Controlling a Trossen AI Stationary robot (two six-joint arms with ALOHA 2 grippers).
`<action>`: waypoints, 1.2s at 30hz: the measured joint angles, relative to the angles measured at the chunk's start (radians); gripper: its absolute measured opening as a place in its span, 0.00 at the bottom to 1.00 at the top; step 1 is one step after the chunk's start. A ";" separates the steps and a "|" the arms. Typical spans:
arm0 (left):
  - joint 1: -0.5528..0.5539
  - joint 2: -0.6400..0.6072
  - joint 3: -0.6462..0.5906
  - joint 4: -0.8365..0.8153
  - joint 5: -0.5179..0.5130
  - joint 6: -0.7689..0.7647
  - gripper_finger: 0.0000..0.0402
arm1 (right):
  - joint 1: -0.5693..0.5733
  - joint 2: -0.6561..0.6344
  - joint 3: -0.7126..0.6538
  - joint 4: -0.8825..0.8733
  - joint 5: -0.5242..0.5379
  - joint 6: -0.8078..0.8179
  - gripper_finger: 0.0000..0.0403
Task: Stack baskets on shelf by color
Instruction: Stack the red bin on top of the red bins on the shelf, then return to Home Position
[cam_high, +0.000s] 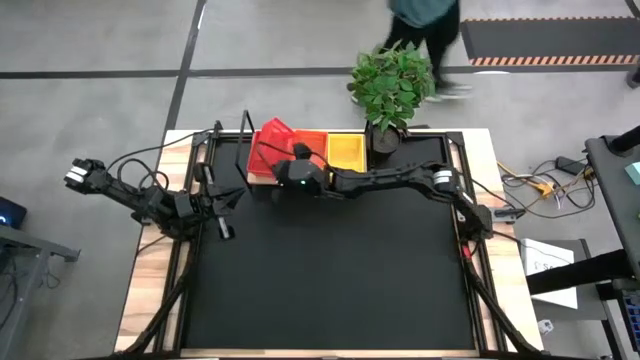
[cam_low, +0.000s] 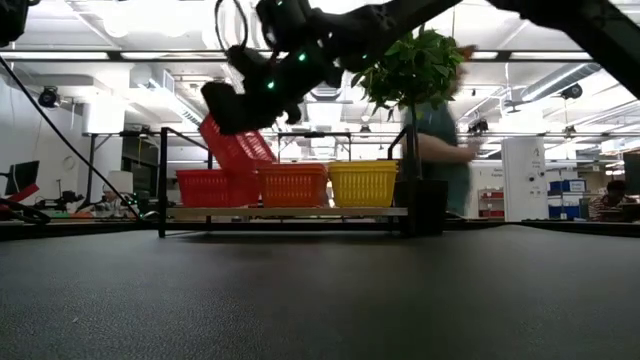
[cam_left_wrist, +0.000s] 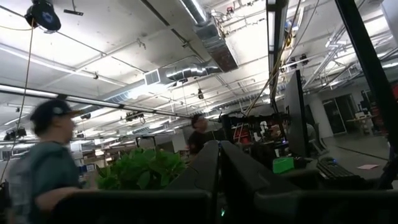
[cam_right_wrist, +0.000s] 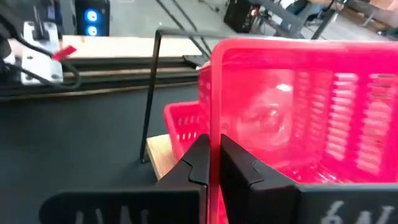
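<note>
The light-wood shelf (cam_low: 290, 212) stands at the table's far edge with its black frame upright (cam_right_wrist: 149, 93) at the left end. On it stand a red basket stack (cam_low: 215, 187), an orange stack (cam_low: 292, 185) and a yellow stack (cam_low: 362, 183). My right gripper (cam_right_wrist: 214, 163) is shut on another red basket (cam_high: 272, 140), which is tilted above the red stack. My left gripper (cam_high: 230, 198) is shut and empty over the table's left side, left of the shelf. My right gripper pinches the red basket's wall at its rim (cam_right_wrist: 216, 124), with one finger inside the basket and one outside. The fingers come from the table's right side. The basket (cam_low: 235, 145) is held steeply tilted, its lower end just above the red stack; whether they touch, I cannot tell.
A potted plant (cam_high: 392, 80) stands at the shelf's right end, close to the yellow stack. A person (cam_high: 425, 20) walks past beyond the far edge. The black tabletop (cam_high: 330, 270) stretches toward the near edge.
</note>
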 joint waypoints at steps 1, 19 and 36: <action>0.000 0.000 0.000 0.000 0.000 0.000 0.00 | -0.001 0.014 0.019 -0.013 0.000 -0.002 0.03; 0.000 -0.007 0.000 -0.004 0.000 0.008 0.00 | -0.004 0.084 0.211 -0.206 0.028 -0.053 0.10; 0.000 -0.015 0.000 -0.029 0.000 0.007 0.00 | 0.033 0.067 0.301 -0.464 0.025 -0.044 0.37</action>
